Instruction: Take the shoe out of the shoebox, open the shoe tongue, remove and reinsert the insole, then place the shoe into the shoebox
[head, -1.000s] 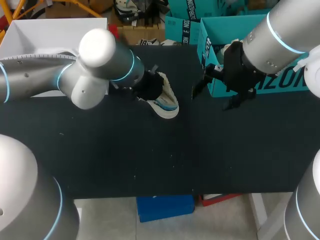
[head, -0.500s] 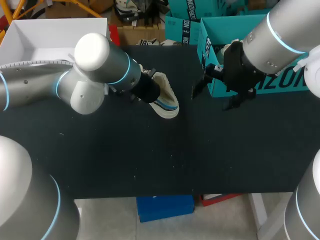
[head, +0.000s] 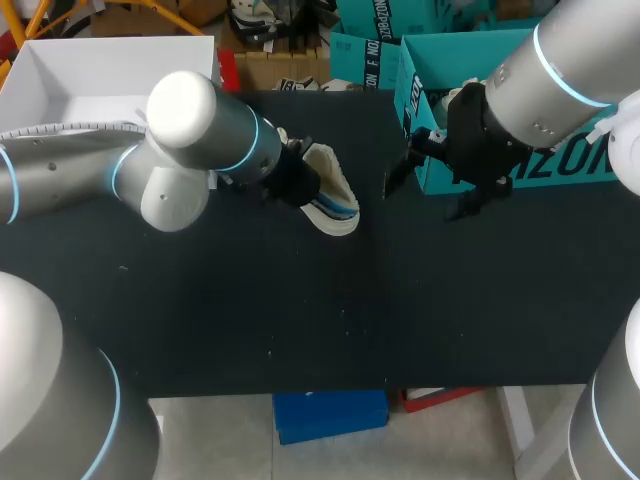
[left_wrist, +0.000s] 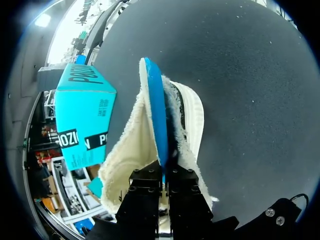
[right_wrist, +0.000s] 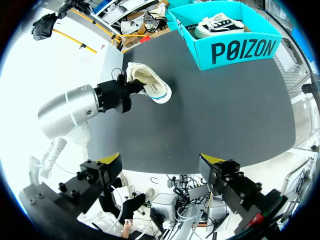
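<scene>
A: Shoe (head: 330, 200), cols?
B: Upper cream-white, fleecy lining same. Sole edge cream-white. Insole (left_wrist: 157, 110) bright blue, pale rim.
A: Shoebox (right_wrist: 235, 50)?
B: Teal all over, black lettering on sides. Second shoe (right_wrist: 220, 24) in it: black upper, white sole & toe.
A: Table (head: 300, 320)?
B: Matte black, plain, few pale specks.
A: Arms, grippers?
B: Left arm (head: 190, 130) & right arm (head: 560, 70): silver-grey w/ light-blue rings. Left gripper (left_wrist: 164, 170) black. Right gripper (right_wrist: 160, 161) black, yellow tips.
</scene>
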